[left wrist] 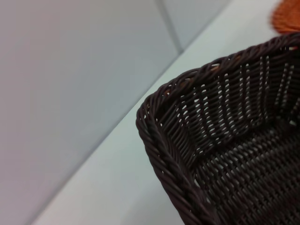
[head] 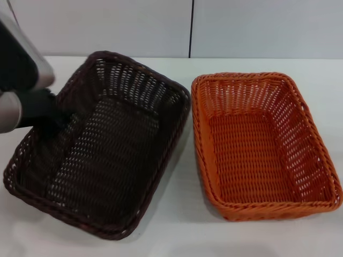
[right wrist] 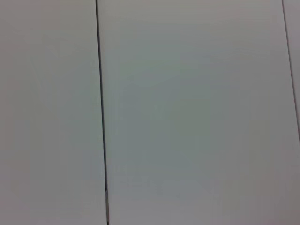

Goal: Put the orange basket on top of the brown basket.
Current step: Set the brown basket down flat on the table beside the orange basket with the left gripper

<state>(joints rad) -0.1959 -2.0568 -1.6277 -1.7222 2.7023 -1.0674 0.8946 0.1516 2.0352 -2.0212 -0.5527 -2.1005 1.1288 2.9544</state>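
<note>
The brown basket (head: pixel 107 155) lies on the white table at the left of the head view, turned at an angle. The orange basket (head: pixel 257 150) sits beside it on the right, all but touching it, upright and empty. My left gripper (head: pixel 56 115) is at the brown basket's left rim, dark against the dark weave. The left wrist view shows a corner of the brown basket (left wrist: pixel 225 154) close up and a sliver of the orange basket (left wrist: pixel 287 16) beyond it. My right gripper is out of view; its wrist view shows only a wall.
The white table (head: pixel 182 230) runs under both baskets, with a bare strip along the front. A pale panelled wall (head: pixel 193 27) with a dark vertical seam stands right behind the table.
</note>
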